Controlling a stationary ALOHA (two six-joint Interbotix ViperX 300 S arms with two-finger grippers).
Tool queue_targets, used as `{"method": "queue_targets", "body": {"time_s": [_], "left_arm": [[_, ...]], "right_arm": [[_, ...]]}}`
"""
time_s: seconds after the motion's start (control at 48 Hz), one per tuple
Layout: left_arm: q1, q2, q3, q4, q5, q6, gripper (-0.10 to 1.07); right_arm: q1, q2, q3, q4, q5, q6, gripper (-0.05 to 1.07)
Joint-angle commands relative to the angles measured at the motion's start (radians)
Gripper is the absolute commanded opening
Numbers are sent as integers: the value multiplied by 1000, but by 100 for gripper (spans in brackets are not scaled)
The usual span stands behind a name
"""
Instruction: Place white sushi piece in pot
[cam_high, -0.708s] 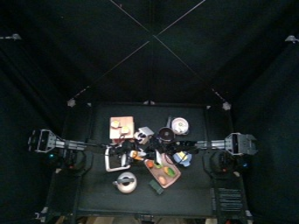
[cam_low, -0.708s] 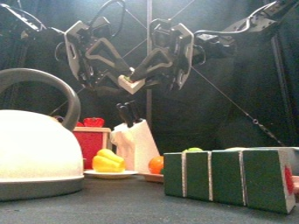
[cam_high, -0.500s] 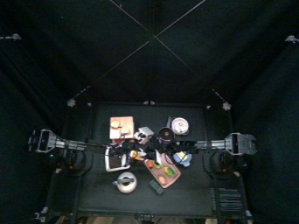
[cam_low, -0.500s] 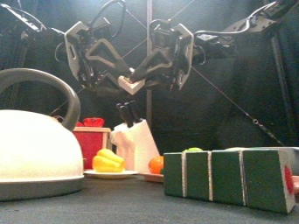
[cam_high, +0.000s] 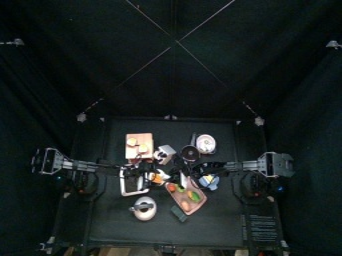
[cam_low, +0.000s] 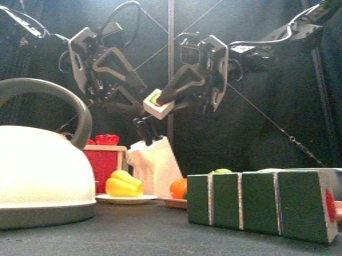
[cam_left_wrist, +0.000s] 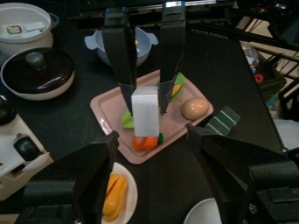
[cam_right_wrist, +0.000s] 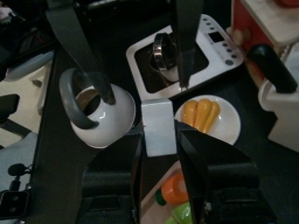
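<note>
The white sushi piece (cam_low: 155, 101) hangs high above the table, tilted, between the two arms. My right gripper (cam_low: 159, 99) is shut on it; in the right wrist view the piece (cam_right_wrist: 156, 138) sits between its own jaws. My left gripper (cam_low: 124, 97) is open just to the left of the piece, with its jaws spread apart. The left wrist view shows the piece (cam_left_wrist: 145, 114) pinched by the other arm's fingers (cam_left_wrist: 170, 54). A black lidded pot (cam_left_wrist: 35, 70) stands on the table below, also in the top view (cam_high: 191, 155).
A white kettle (cam_low: 40, 170) stands at the front left. A pink tray (cam_left_wrist: 111, 105) holds food pieces. A plate of yellow food (cam_right_wrist: 208, 115), a pan on a white cooker (cam_right_wrist: 163, 52), a white rice cooker (cam_left_wrist: 24, 22) and a sliced green block (cam_low: 267, 205) crowd the table.
My left gripper is still open just to the left of the white sushi piece. The right gripper still holds the piece, tilted and slightly further right.
</note>
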Motion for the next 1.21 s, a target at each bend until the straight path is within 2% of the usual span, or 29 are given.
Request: {"method": "queue_targets", "body": {"time_s": [0.0, 0.208, 0.333, 0.438, 0.625, 0.958, 1.042, 1.188], "left_arm": [[3, -28, -6, -2, -9, 0, 96], [5, -28, -3, -2, -9, 2, 96], [5, -26, -3, 0, -9, 2, 96], [3, -25, -5, 0, -9, 2, 96], [6, -20, -8, -2, -9, 2, 96], [11, -12, -8, 0, -9, 2, 96], [11, -12, -8, 0, -9, 2, 96], [15, -11, -8, -2, -9, 2, 96]], "right_arm": [[-46, -81, 28, 46, 8, 6, 43], [-143, -183, 129, 167, 101, 11, 43], [-196, -247, 192, 245, 216, 11, 43], [-233, -281, 229, 268, 314, 8, 43], [-296, -290, 245, 270, 436, 11, 44], [-387, -285, 247, 245, 512, 11, 45], [-396, -281, 244, 245, 517, 12, 47], [-411, -270, 242, 249, 534, 12, 59]]}}
